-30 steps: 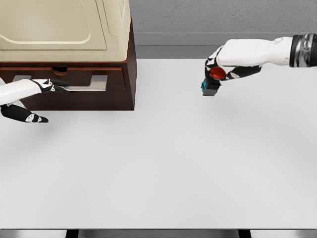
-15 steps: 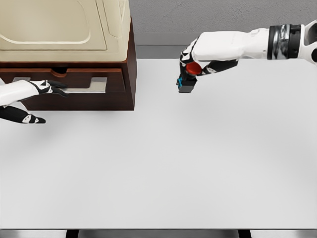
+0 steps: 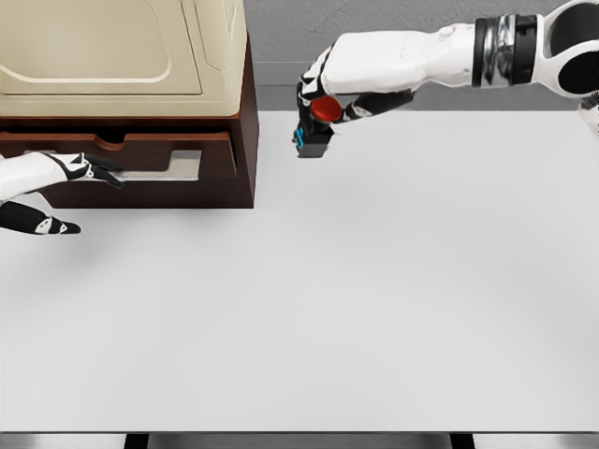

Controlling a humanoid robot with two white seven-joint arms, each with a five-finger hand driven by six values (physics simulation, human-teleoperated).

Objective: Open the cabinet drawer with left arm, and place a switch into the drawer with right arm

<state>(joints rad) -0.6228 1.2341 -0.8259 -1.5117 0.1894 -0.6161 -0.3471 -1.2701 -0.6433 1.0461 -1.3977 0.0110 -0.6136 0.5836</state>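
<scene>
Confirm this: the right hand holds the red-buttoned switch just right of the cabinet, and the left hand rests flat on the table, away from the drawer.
Wrong about the left hand: the head view shows it at the drawer front. The right hand does hold the switch just right of the cabinet.

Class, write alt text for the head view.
The right hand carries a red-buttoned black switch above the white table, right of the brown wooden cabinet. The left hand grips its partly open drawer.

Even bright render, soft faint shadows (slight overall blur).
</scene>
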